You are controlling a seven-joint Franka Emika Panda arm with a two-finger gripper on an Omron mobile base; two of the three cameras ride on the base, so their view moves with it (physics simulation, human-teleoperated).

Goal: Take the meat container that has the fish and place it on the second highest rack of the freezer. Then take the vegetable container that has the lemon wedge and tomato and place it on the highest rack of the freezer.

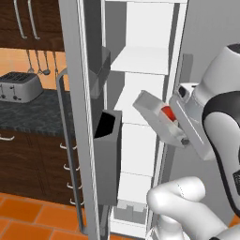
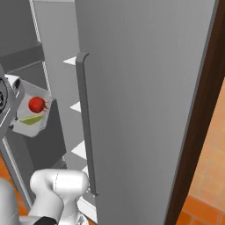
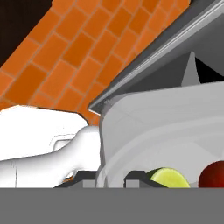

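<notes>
My gripper is shut on the edge of the vegetable container, a shallow grey tray held tilted in front of the open freezer. A red tomato lies inside it. In the right base view the vegetable container shows the tomato and the lemon wedge. Looking along the hand, my gripper clamps the tray wall, with the lemon wedge and tomato just inside. A white shelf sits above the tray. The meat container is out of view.
The freezer's left door stands open with grey bins close to the tray. Its other door with a long bar handle stands at the right. A toaster rests on the dark counter at the left.
</notes>
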